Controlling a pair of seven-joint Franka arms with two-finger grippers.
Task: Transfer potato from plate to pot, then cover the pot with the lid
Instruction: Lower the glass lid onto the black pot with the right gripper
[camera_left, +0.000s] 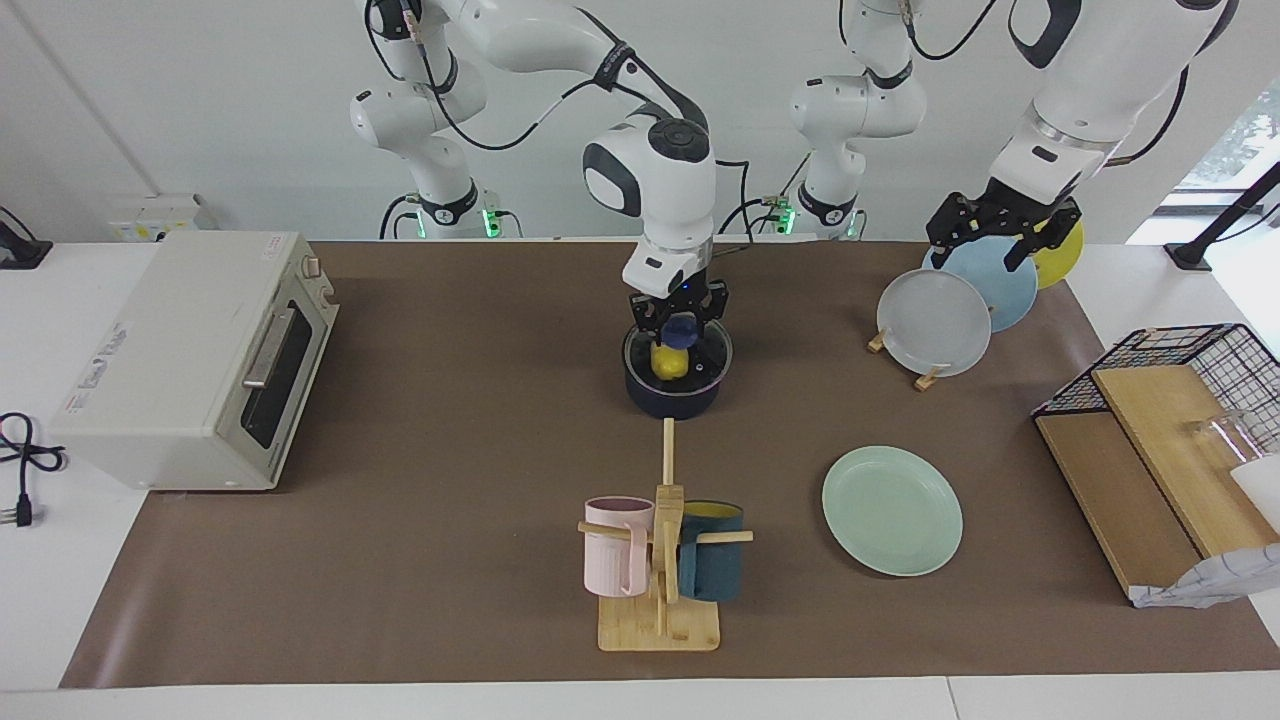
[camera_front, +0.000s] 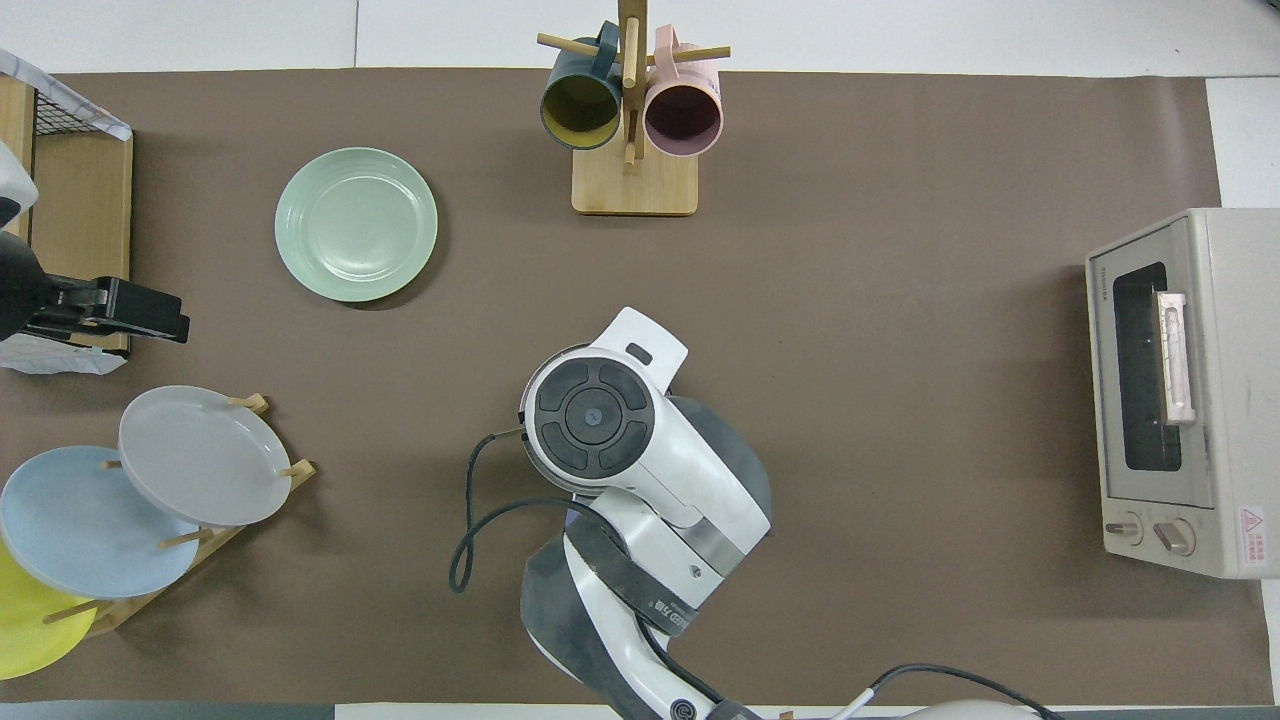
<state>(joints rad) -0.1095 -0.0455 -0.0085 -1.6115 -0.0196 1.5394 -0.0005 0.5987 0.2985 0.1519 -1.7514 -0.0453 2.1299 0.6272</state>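
Potato (camera_left: 668, 362) sits in the pot (camera_left: 672, 395); your right claw (camera_left: 679, 322) grips the lid (camera_left: 700, 362) knob. Next, let go. Left claw (camera_left: 1002, 232) waits open.

Bright, even indoor light; both views sharp.
Soft shadows hug objects on the matte brown table mat (camera_left: 450, 450); daylight glares through the corner window (camera_left: 1235, 140).

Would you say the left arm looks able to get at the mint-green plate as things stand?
Probably yes. The plate lies bare on the mat toward the left arm's end, with nothing on it. The left pincer hangs open by the plate rack, and only open mat separates rack from plate.
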